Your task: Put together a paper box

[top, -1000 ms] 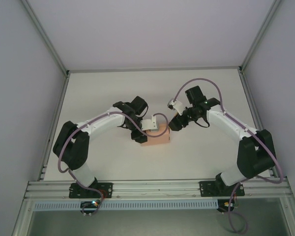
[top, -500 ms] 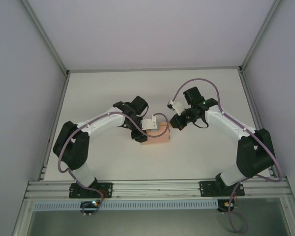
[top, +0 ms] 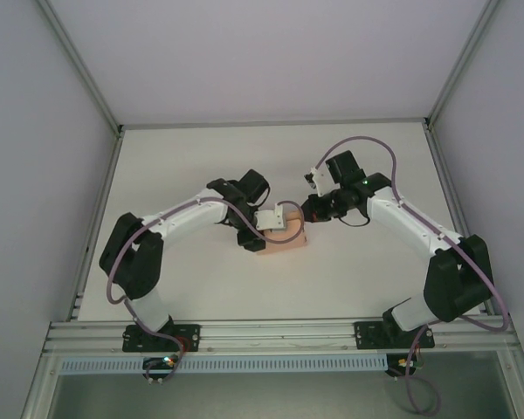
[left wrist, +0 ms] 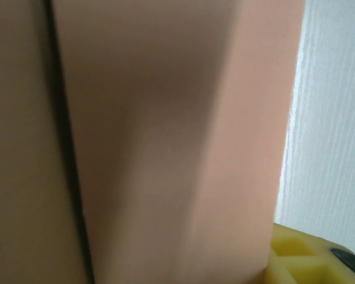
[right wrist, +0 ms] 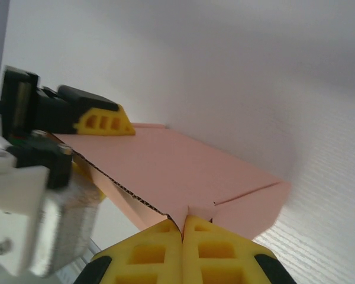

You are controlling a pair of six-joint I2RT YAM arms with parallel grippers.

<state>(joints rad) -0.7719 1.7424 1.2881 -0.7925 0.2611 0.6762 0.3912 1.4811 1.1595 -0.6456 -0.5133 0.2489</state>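
The paper box (top: 286, 238), salmon-pink card folded into a small box, is at the table's middle, held between both arms. My left gripper (top: 262, 230) is partly open at its left end; its yellow finger (right wrist: 100, 121) lies on the top panel in the right wrist view. Pink card (left wrist: 165, 142) covers almost all of the left wrist view, with one yellow finger (left wrist: 305, 260) at the lower right. My right gripper (top: 307, 210) is at the box's right end. Its gripper (right wrist: 183, 228) is shut, pinching a small tab at the edge of the paper box (right wrist: 177, 165).
The white table (top: 201, 166) is walled by pale panels at left, back and right. A metal rail (top: 279, 336) with both arm bases runs along the near edge. Purple cables loop above each arm.
My right gripper has closed on the box's right end. The box and left gripper have shifted slightly right and back.
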